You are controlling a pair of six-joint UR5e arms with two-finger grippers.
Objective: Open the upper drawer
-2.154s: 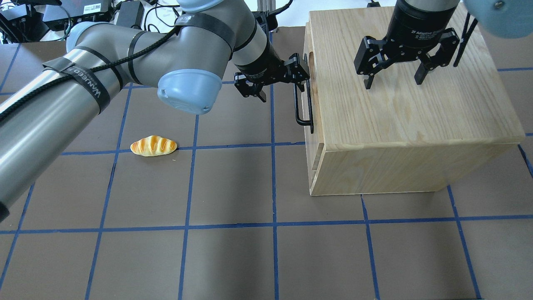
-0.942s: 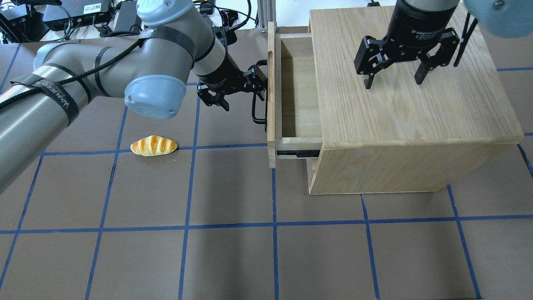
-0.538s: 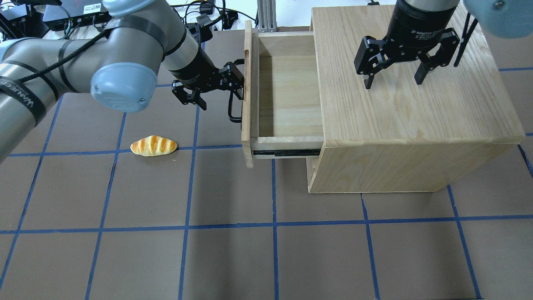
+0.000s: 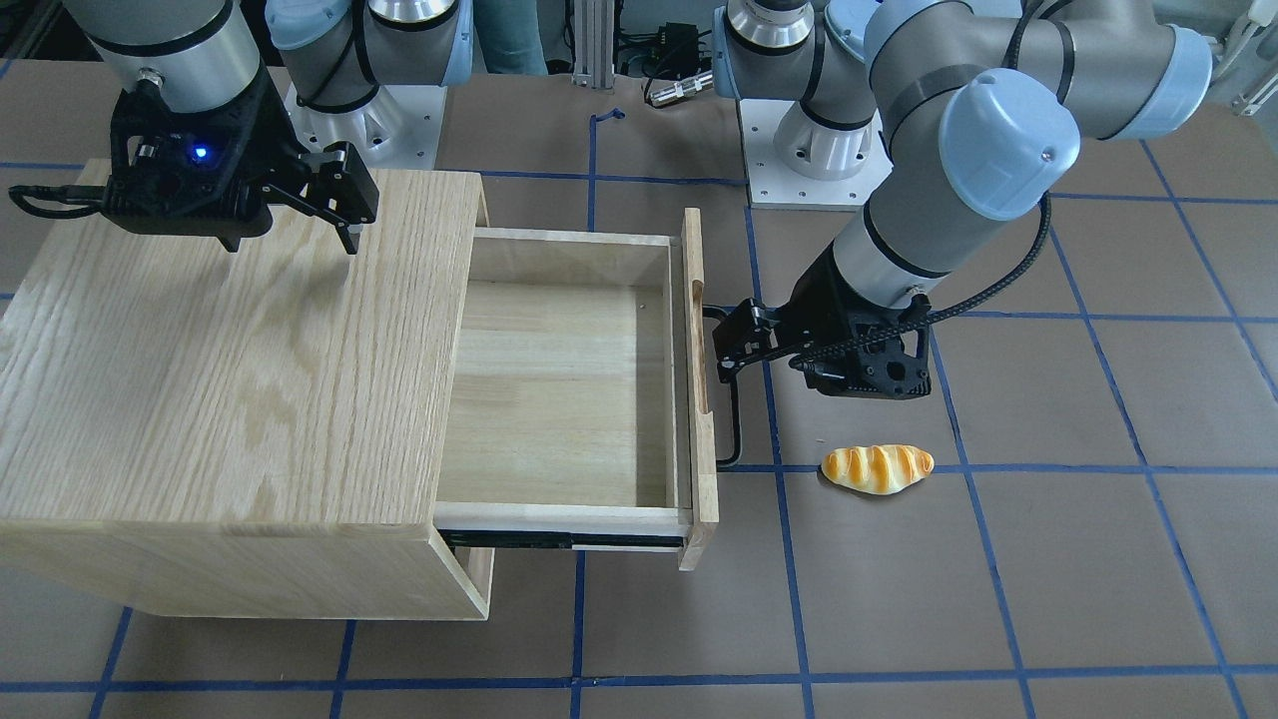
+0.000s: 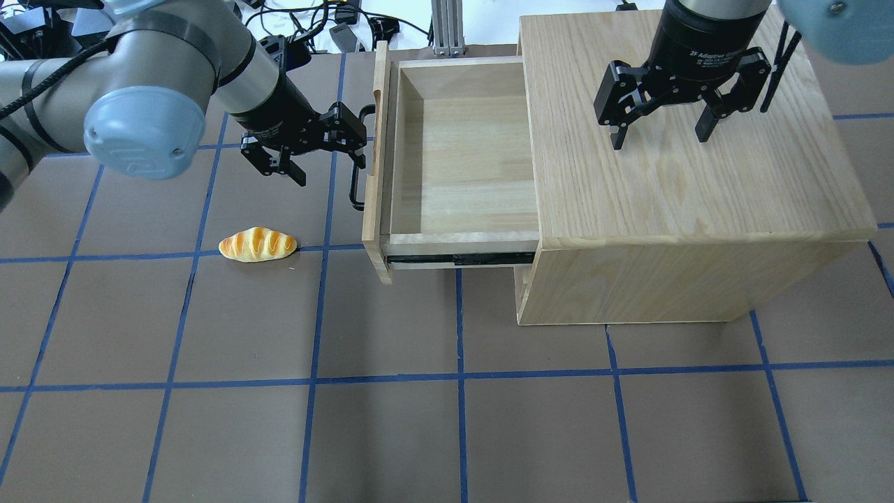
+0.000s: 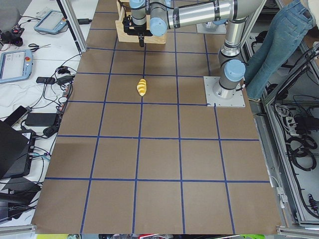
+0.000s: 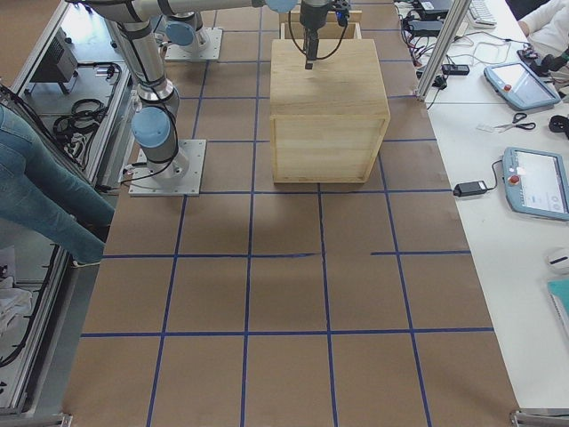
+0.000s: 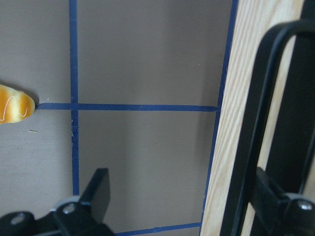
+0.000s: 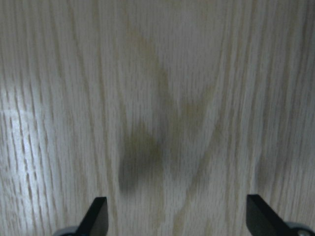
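Note:
The upper drawer stands pulled far out of the oak cabinet, its box empty; it also shows in the front view. Its black bar handle is on the front panel. My left gripper is open, and one finger is hooked behind the handle. It shows in the front view too. My right gripper hangs open and empty just above the cabinet top.
A toy bread roll lies on the brown gridded table, left of the drawer front, and also shows in the front view. The lower drawer front is closed under the open one. A person stands by the robot base.
The upper drawer went from closed to pulled far out. My left gripper moved away from the cabinet with the handle hooked on one finger. The right arm has not moved.

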